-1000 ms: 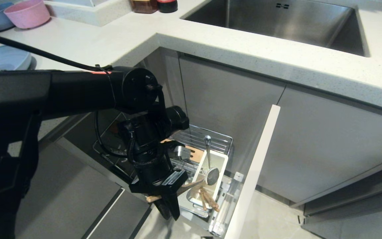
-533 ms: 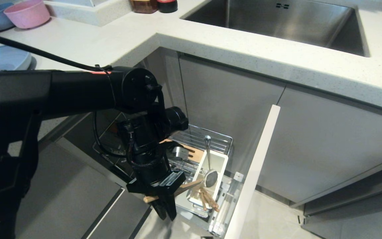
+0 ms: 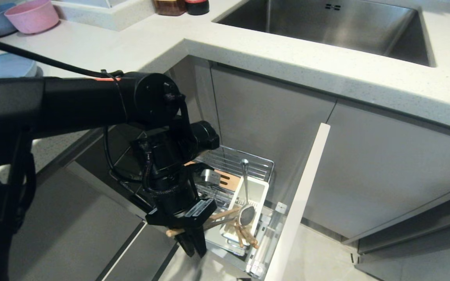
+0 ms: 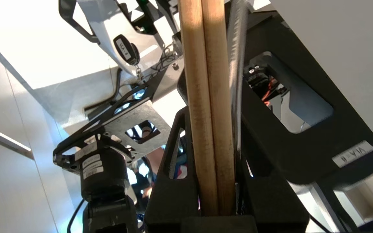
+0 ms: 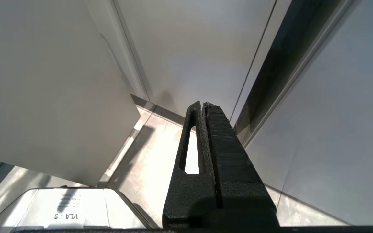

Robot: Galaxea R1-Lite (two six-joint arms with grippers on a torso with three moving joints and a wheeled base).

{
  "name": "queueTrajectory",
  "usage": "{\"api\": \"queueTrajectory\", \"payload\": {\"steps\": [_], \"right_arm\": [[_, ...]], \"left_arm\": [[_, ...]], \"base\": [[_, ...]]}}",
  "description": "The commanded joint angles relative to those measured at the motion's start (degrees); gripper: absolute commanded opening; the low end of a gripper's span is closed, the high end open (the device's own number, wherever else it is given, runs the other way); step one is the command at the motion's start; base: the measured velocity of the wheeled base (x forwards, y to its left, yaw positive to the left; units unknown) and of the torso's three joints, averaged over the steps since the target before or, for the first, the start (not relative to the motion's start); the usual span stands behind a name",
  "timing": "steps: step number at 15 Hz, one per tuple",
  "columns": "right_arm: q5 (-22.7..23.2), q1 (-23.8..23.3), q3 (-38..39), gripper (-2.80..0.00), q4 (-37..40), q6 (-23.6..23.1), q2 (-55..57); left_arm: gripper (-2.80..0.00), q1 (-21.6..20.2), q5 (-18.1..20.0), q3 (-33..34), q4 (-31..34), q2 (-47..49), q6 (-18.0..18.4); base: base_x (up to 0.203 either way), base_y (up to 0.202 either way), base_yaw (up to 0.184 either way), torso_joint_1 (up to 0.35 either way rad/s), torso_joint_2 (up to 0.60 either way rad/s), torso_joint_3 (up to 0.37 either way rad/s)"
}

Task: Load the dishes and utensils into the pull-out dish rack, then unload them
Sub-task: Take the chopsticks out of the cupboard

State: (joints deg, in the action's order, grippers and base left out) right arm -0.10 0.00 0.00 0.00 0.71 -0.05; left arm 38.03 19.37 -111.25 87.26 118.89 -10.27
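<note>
speckled stone counter [image 3: 272,54], left tool [image 3: 193,244] clamping round wooden chopsticks [image 3: 213,218], right tool [image 5: 206,111] closed

Not much lettering on show, but some. In the left wrist view, a small white tag [image 4: 352,151] on a black panel of the robot's frame carries raised characters that look like "VLA" with strokes beside them, seen upside down. A dark key fob [image 4: 126,49] hanging from the robot's frame bears a white strip with tiny print, again apparently "VLA", too small to confirm. White stickers [image 4: 91,160] on a black motor housing are illegible. In the right wrist view, a white label [image 5: 66,216] on a pale grey body reads "VLA - 8" upside down, with unreadable lines by it.
</note>
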Motion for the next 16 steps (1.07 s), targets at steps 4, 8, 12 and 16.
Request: {"api": "queueTrajectory", "payload": {"steps": [4, 8, 12, 16], "right_arm": [[0.01, 0.0, 0.09, -2.8, 0.0, 0.0, 0.05], [0.01, 0.0, 0.09, -2.8, 0.0, 0.0, 0.05], [0.01, 0.0, 0.06, -2.8, 0.0, 0.0, 0.05], [0.01, 0.0, 0.09, -2.8, 0.0, 0.0, 0.05]], "left_arm": [[-2.8, 0.06, 0.14, -0.02, 0.4, -4.89, -0.54], [-2.8, 0.1, 0.14, -0.02, 0.4, -6.44, -0.54], [-2.8, 0.29, 0.14, -0.02, 0.4, -7.84, -0.54], [-2.8, 0.37, 0.14, -0.02, 0.4, -10.0, -0.54]], "base": [[0.0, 0.0, 0.0, 0.0, 0.0, 0.0], [0.0, 0.0, 0.0, 0.0, 0.0, 0.0], [0.0, 0.0, 0.0, 0.0, 0.0, 0.0], [0.0, 0.0, 0.0, 0.0, 0.0, 0.0]]}}
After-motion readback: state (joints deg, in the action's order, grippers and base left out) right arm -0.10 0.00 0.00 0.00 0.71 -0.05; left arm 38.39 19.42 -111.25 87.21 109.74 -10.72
